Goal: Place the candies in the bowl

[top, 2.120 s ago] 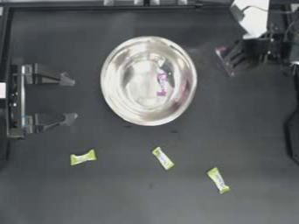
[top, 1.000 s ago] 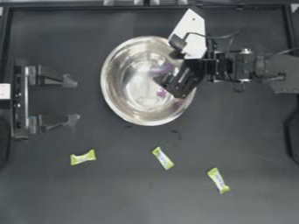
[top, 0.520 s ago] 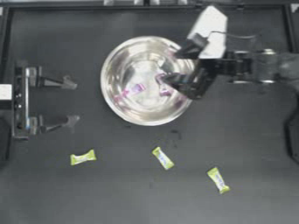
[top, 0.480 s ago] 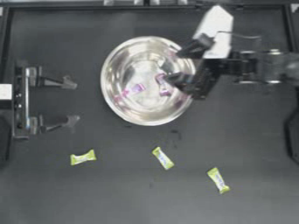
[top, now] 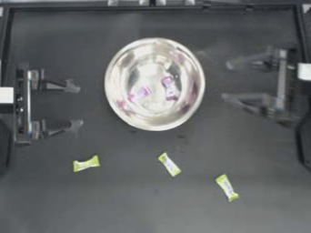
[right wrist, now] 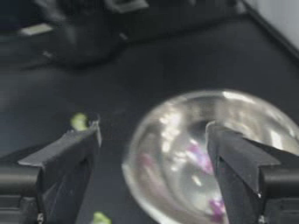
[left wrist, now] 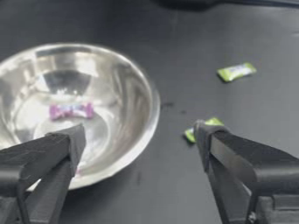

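bowl (top: 154,48): two pink candies (top: 169,87) inside | left claw (top: 68,105) open | right claw (top: 229,82) open

Shiny silver bowl (top: 154,50) with pale mirror glare, holding two pink-purple candies (top: 140,93) (top: 169,87) with lighter wrapper middles. Three yellow-green candies (top: 86,164) (top: 169,164) (top: 227,187) with whitish centre bands lie on the plain matte black table (top: 255,136). Left tool (top: 65,105) and right tool (top: 231,82) both dark grey-black, and each arm carries a white patch at the table's side edge.
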